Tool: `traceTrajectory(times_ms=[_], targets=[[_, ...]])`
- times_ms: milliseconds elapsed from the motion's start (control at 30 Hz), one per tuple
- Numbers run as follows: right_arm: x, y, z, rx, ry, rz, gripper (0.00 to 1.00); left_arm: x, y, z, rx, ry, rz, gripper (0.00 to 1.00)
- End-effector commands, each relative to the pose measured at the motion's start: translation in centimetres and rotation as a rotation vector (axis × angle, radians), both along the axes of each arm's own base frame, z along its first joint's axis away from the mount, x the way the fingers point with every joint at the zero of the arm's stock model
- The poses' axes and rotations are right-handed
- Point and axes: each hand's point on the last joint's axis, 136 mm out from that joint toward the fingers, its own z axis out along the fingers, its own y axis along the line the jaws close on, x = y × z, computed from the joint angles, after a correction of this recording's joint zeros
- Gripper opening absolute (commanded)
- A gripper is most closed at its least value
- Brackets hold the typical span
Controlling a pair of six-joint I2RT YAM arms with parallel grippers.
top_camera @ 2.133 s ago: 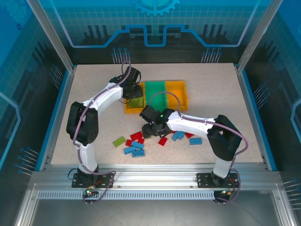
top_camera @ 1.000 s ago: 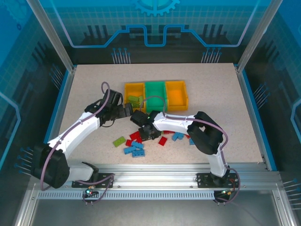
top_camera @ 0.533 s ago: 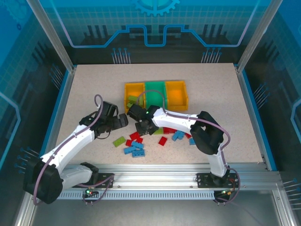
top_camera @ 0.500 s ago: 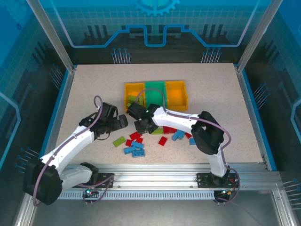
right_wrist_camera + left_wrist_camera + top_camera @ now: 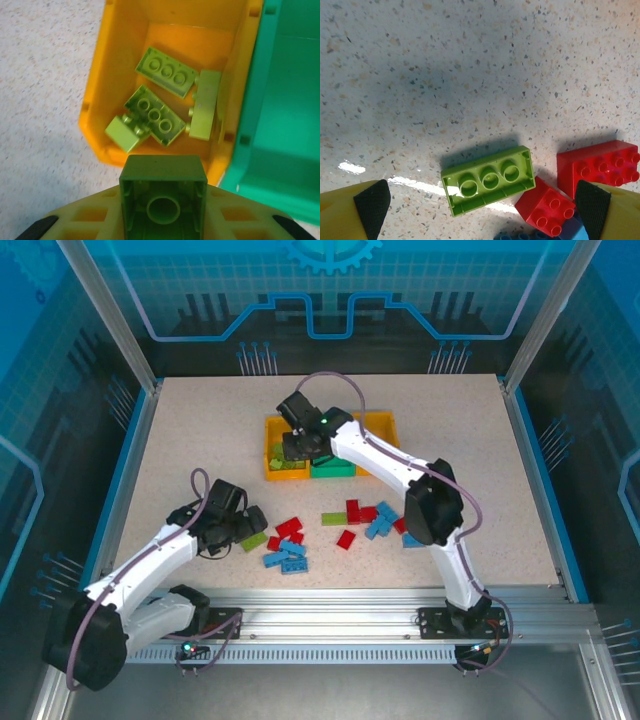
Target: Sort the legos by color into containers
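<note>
**Top external.** The right gripper [image 5: 298,445] hangs over the left orange bin [image 5: 272,474], which adjoins the green bin [image 5: 335,468]. The left gripper [image 5: 252,524] is beside a lime brick [image 5: 253,540]. Red and blue legos [image 5: 290,545] are scattered on the table [image 5: 450,420].

**Left wrist.** The jaws are wide apart, straddling the lime brick [image 5: 489,180]. Red bricks [image 5: 598,167] crowd its right end.

**Right wrist.** The jaws are clamped on a held lime brick [image 5: 164,200] at the bin's near rim. Four lime bricks [image 5: 152,116] lie inside.
</note>
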Motion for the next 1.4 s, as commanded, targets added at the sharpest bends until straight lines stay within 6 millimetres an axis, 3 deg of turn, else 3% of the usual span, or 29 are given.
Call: traceTrajectory(times_ms=[0, 233, 333, 433, 533, 700, 733, 767, 900, 1133, 1367], targets=[[1.5, 0.5, -1.8, 0.003, 0.047, 0.015, 0.34, -0.7, -0.7, -0.6, -0.039, 0.051, 0.003, 0.99], [3.8, 1.4, -3.7, 0.021, 0.062, -0.008, 0.38, -1.1, -1.5, -1.8, -0.059, 0.127, 0.008, 0.99], [4.1, 1.6, -3.7, 0.030, 0.062, -0.008, 0.47, -1.1, -1.9, -2.0, -0.074, 0.136, 0.022, 0.99], [4.0, 1.7, -3.5, 0.032, 0.063, -0.003, 0.65, -1.2, -2.1, -2.1, -0.084, 0.146, 0.046, 0.99], [3.6, 1.8, -2.5, 0.041, 0.057, 0.012, 0.78, -1.2, -2.1, -2.2, -0.085, 0.147, 0.064, 0.99], [2.5, 1.6, 0.2, 0.063, 0.009, 0.034, 0.84, -1.2, -2.2, -3.3, -0.078, 0.173, 0.074, 0.99], [2.2, 1.3, 2.1, 0.084, -0.019, 0.036, 0.85, -1.1, -2.3, -3.6, -0.075, 0.182, 0.073, 0.99], [1.9, 1.3, 2.5, 0.091, -0.030, 0.039, 0.86, -1.1, -2.4, -3.8, -0.075, 0.189, 0.072, 0.99], [0.6, -1.0, 4.7, 0.088, -0.083, 0.028, 0.89, -0.6, -2.7, -4.3, -0.083, 0.193, 0.074, 0.97], [-2.0, -5.8, 6.6, 0.082, -0.124, 0.007, 0.91, 0.0, -2.6, -4.8, -0.057, 0.199, 0.064, 0.89], [-4.0, -12.9, 4.6, -0.036, -0.107, -0.073, 0.93, 0.5, -3.0, -5.5, -0.062, 0.205, 0.057, 0.85]])
